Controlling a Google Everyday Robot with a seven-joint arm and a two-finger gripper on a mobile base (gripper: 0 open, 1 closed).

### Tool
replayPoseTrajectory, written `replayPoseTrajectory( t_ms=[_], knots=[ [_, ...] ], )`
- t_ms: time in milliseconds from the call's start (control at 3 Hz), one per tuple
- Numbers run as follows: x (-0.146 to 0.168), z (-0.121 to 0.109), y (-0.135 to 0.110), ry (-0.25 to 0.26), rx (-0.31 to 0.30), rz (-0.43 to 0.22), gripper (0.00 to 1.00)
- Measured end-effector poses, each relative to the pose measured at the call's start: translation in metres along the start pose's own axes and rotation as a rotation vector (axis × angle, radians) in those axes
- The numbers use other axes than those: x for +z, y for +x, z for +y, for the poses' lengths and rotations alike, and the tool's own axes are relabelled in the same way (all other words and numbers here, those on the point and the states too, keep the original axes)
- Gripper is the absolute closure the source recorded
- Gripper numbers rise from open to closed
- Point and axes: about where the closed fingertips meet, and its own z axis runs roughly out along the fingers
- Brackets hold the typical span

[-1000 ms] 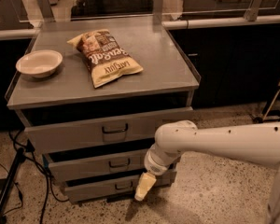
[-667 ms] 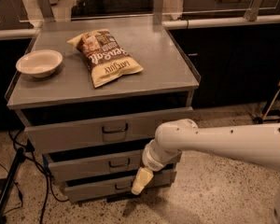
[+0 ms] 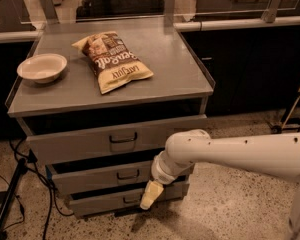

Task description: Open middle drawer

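The middle drawer (image 3: 92, 176) is a low grey front with a small dark loop handle (image 3: 127, 174) at centre. It sits between the taller top drawer (image 3: 80, 141) and the lowest drawer (image 3: 100, 200), and it stands slightly out from the cabinet. My gripper (image 3: 147, 195) hangs from the white arm (image 3: 230, 151), pointing down in front of the lowest drawer, just right of and below the middle drawer's handle. It touches no handle that I can see.
On the grey cabinet top (image 3: 180, 79) lie a chip bag (image 3: 112, 60) and a white bowl (image 3: 42, 67). A dark stand leg and cables (image 3: 10, 194) are at the left on the speckled floor. A dark counter runs behind.
My gripper has shifted a little to the left, closer to the drawer fronts. The drawers have not visibly moved.
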Motion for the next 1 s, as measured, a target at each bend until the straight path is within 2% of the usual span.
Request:
replayPoseTrajectory(
  t_ms=[333,667,1000],
  knots=[
    [0.011,-0.004,-0.01,0.003,-0.029,-0.008,0.0],
    [0.024,-0.018,-0.02,0.018,-0.061,-0.014,0.0],
    [0.034,-0.022,-0.017,0.016,-0.059,-0.012,0.0]
  ],
)
